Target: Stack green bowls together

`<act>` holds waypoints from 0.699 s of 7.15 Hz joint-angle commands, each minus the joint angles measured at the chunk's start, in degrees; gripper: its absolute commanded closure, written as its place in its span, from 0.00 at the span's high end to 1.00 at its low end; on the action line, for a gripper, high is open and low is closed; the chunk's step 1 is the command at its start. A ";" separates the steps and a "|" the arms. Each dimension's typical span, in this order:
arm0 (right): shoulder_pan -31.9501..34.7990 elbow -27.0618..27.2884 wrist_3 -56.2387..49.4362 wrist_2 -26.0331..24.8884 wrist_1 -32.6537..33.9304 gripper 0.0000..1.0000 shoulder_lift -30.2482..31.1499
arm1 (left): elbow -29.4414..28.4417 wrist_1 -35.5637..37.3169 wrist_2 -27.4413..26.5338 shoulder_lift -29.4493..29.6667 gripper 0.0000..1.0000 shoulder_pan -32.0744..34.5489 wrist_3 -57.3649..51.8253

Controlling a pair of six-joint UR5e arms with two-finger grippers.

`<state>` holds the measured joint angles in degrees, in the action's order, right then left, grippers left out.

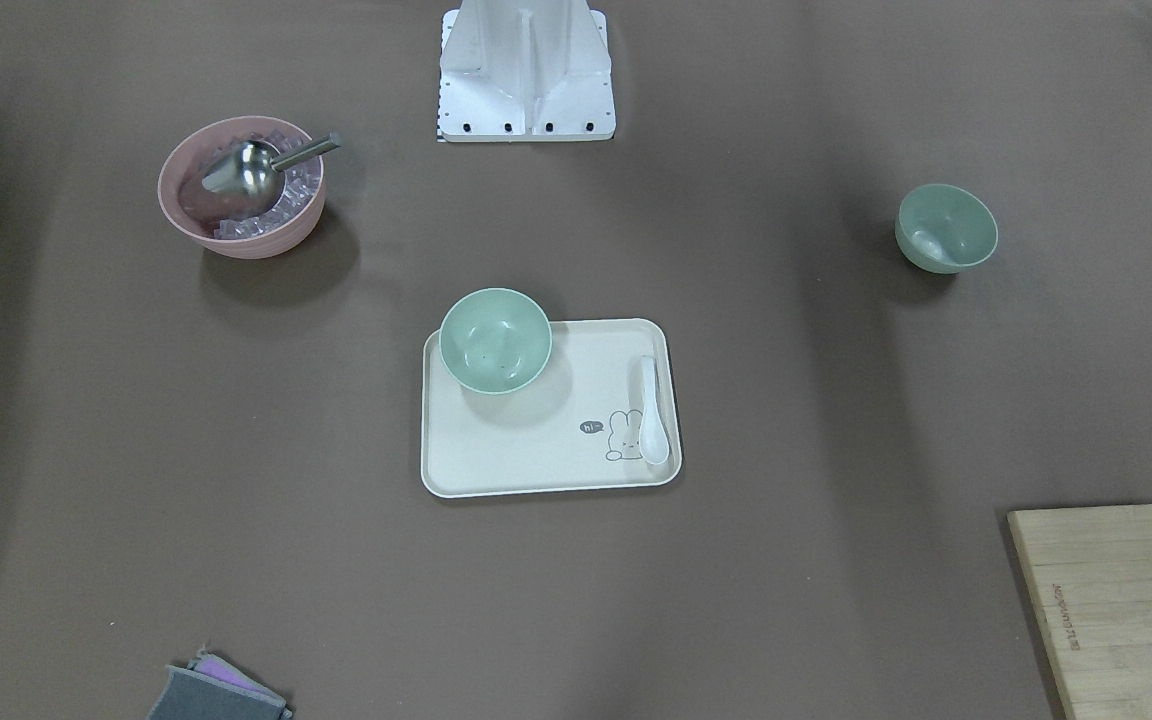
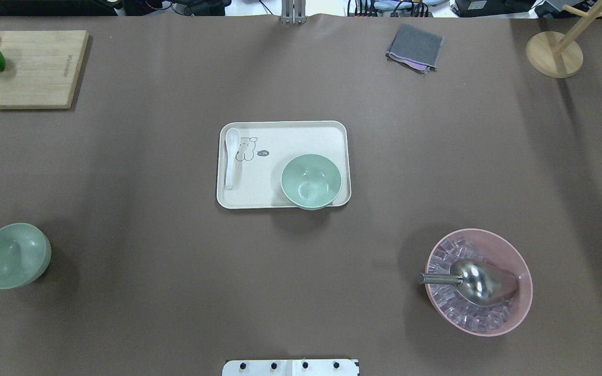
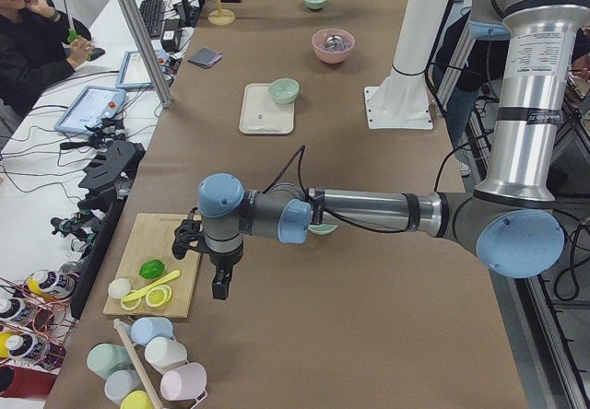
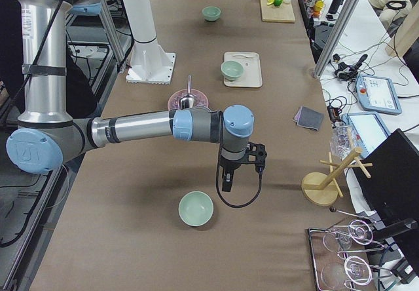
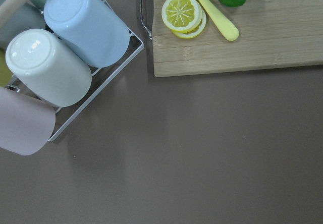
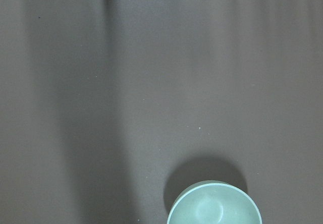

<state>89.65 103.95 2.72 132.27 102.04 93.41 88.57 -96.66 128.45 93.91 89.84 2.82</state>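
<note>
The three green bowls sit far apart, so nothing is stacked yet. One green bowl [image 2: 310, 180] stands in a corner of the cream tray [image 2: 290, 143], right by its rim. The second bowl [image 2: 13, 256] sits alone on the robot's left side of the table. The third bowl [image 4: 196, 209] sits far off on the right side, and the right gripper [image 4: 226, 185] hangs above the table near it. The left gripper [image 3: 221, 285] hangs by the cutting board [image 3: 171, 243]. I cannot tell if either one's jaws are apart or closed. The bowls are smooth and round, so I think a pinch on the rim could slip or tip a bowl over. The tray bowl could also slide off the tray's edge.
</note>
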 commanded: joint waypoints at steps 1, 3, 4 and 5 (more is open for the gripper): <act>0.00 0.03 0.09 0.27 0.00 1.00 -0.16 | 0.03 -0.02 0.05 -0.13 0.98 -0.01 -0.01; 0.00 -0.23 0.09 0.62 0.00 1.00 -0.24 | 0.29 -0.02 0.14 -0.22 0.98 -0.01 0.08; 0.00 -0.24 0.18 0.80 0.00 1.00 -0.33 | 0.29 -0.02 0.14 -0.22 0.98 -0.01 0.08; 0.00 -0.32 0.10 0.89 0.00 1.00 -0.42 | 0.29 -0.02 0.14 -0.22 0.98 -0.01 -0.01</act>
<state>89.65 103.72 2.84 133.01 102.04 93.10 88.82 -96.68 128.58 93.70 89.82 2.88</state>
